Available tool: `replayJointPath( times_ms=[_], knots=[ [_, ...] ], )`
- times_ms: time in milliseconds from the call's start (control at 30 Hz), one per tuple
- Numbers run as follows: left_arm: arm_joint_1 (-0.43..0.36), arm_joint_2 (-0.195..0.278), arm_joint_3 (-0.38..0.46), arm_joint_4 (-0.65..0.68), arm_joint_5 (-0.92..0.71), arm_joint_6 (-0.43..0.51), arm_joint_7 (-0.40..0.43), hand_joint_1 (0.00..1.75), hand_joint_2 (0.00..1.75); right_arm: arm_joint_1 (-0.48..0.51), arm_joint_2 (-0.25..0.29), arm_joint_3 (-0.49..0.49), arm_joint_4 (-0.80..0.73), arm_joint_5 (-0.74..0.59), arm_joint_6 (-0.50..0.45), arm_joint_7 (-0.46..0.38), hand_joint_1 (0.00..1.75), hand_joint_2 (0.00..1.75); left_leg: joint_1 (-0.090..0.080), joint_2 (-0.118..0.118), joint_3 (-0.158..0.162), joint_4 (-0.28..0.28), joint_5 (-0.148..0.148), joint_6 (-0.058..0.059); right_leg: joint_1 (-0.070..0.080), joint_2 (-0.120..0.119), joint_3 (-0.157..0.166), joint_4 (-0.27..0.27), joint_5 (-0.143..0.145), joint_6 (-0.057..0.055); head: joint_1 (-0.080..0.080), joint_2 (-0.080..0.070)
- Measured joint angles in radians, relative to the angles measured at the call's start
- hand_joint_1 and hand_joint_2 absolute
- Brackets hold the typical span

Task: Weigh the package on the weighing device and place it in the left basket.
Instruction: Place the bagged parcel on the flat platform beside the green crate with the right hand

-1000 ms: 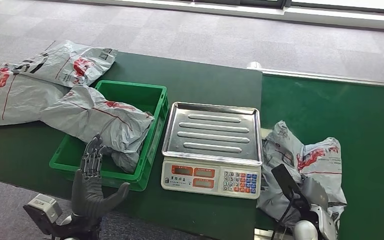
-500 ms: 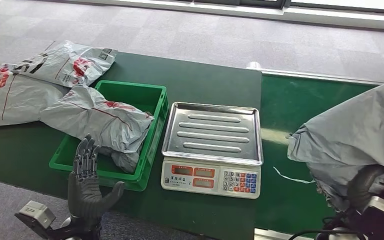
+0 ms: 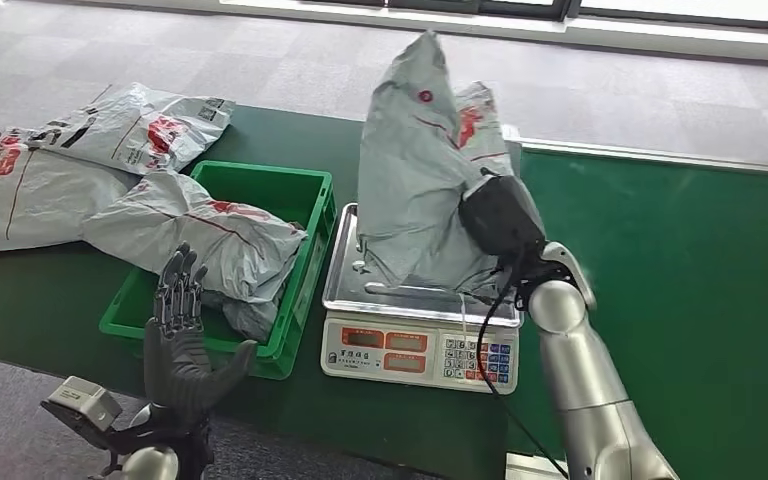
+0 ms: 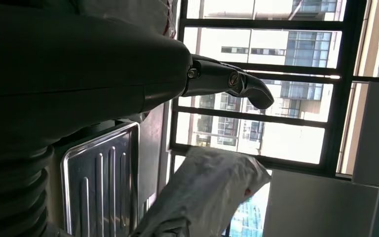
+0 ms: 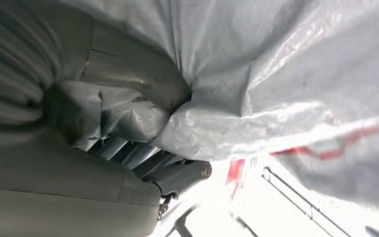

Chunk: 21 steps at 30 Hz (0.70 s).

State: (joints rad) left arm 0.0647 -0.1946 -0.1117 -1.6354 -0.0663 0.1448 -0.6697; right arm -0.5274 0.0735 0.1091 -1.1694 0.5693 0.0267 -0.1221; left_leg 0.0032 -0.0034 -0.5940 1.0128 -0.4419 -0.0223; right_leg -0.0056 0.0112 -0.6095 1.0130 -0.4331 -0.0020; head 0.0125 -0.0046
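Upright, package (image 3: 420,170) is held above scale (image 3: 422,340).

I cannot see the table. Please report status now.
Right hand grips package, upright above scale tray. Left hand open, near green basket.

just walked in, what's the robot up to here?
The right hand grips a grey package and holds it upright above the steel pan of the scale. The left hand hovers, fingers spread and holding nothing, at the near edge of the green basket, where another package already lies partly inside.
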Motion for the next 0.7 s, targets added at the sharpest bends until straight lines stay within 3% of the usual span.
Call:
replayJointPath(
  times_ms=[200, 467, 500, 600, 633, 700],
  knots=[
    [-0.023, 0.003, 0.006, 0.008, -0.003, 0.01, 0.017, 0.0, 1.75, -0.197, 0.087, 0.138, 0.377, 0.021, 0.009, -0.009, 1.75, 1.75, 0.002, -0.009, -0.005, 0.0, 0.003, -0.003, 0.002, -0.008, -0.003, 0.001, 0.0, -0.003, 0.0, 0.0],
    [-0.033, 0.008, 0.009, 0.01, -0.003, 0.011, 0.02, 0.0, 1.75, -0.263, 0.12, 0.183, 0.528, 0.022, 0.014, -0.01, 1.75, 1.75, 0.001, -0.009, -0.008, 0.0, 0.002, -0.002, 0.001, -0.008, -0.006, 0.0, 0.0, -0.002, 0.0, 0.0],
    [-0.033, 0.009, 0.009, 0.01, -0.003, 0.012, 0.021, 0.0, 1.75, -0.268, 0.123, 0.185, 0.537, 0.024, 0.021, -0.01, 1.56, 1.75, 0.001, -0.009, -0.008, 0.0, 0.002, -0.002, 0.001, -0.008, -0.006, 0.0, 0.0, -0.002, 0.0, 0.0],
    [-0.033, 0.01, 0.012, 0.01, -0.003, 0.015, 0.023, 0.0, 1.75, -0.279, 0.135, 0.201, 0.568, 0.038, 0.047, -0.008, 0.25, 1.75, 0.001, -0.008, -0.008, 0.0, 0.002, -0.002, 0.001, -0.007, -0.006, 0.0, 0.0, -0.002, 0.0, 0.0],
    [-0.033, 0.01, 0.014, 0.009, -0.003, 0.018, 0.025, 0.0, 1.75, -0.28, 0.141, 0.209, 0.579, 0.045, 0.053, -0.006, 0.0, 1.75, 0.001, -0.008, -0.008, 0.0, 0.002, -0.002, 0.001, -0.007, -0.006, 0.0, 0.0, -0.002, 0.0, 0.0],
    [-0.033, 0.011, 0.02, 0.008, -0.003, 0.022, 0.027, 0.0, 1.75, -0.281, 0.151, 0.226, 0.601, 0.057, 0.059, -0.001, 0.0, 1.75, 0.001, -0.008, -0.008, 0.0, 0.002, -0.002, 0.001, -0.007, -0.006, 0.0, 0.0, -0.002, 0.0, 0.0]
  ],
)
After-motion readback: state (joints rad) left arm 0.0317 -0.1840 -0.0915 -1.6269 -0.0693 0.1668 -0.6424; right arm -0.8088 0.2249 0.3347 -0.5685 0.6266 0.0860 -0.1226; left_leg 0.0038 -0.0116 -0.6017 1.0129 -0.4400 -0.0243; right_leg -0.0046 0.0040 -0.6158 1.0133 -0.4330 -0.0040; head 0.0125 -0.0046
